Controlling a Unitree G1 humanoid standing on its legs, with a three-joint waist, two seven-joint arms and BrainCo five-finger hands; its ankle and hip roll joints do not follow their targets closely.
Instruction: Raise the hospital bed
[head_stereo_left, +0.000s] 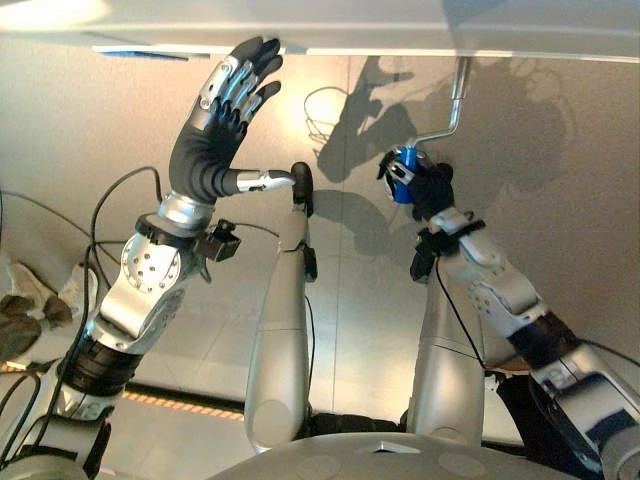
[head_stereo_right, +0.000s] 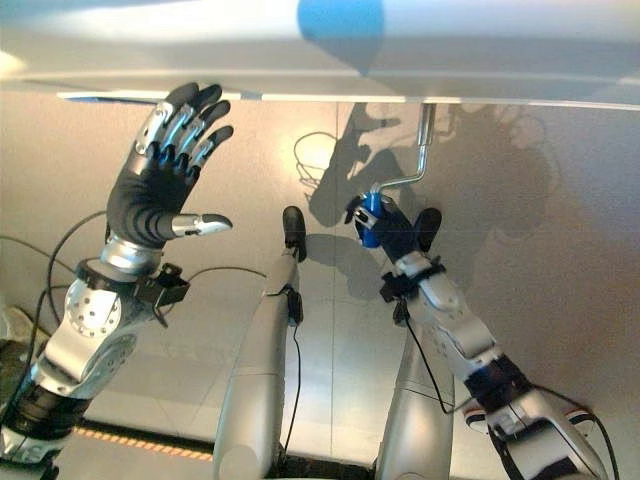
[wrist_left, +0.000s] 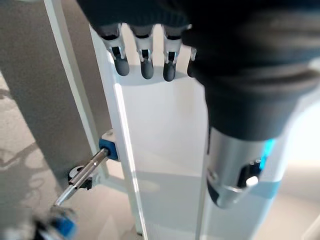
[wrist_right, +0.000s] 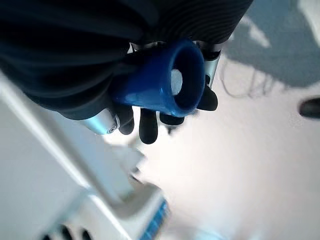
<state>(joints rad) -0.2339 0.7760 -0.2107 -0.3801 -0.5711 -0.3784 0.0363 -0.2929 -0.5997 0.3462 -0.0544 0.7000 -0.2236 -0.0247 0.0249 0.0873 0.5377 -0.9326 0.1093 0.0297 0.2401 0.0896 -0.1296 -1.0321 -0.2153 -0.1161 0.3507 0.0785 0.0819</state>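
Right robot hand (head_stereo_right: 392, 230) clamps blue crank handle (wrist_right: 162, 82); left robot hand (head_stereo_left: 212, 130) spread against bed (head_stereo_left: 400, 25).

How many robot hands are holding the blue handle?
1. The right hand is curled round the blue handle of the bed's crank. The left hand is open, up by the bed edge.

Crank (head_stereo_left: 455, 105) top behind bed frame (head_stereo_left: 400, 30)

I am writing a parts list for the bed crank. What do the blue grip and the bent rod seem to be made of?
The blue grip, held in the right hand, looks like smooth moulded plastic: even colour, soft sheen, hollow rounded end. The bent rod looks like bare polished metal, silver with bright highlights. The bed frame seems white painted metal or plastic; I cannot tell which.
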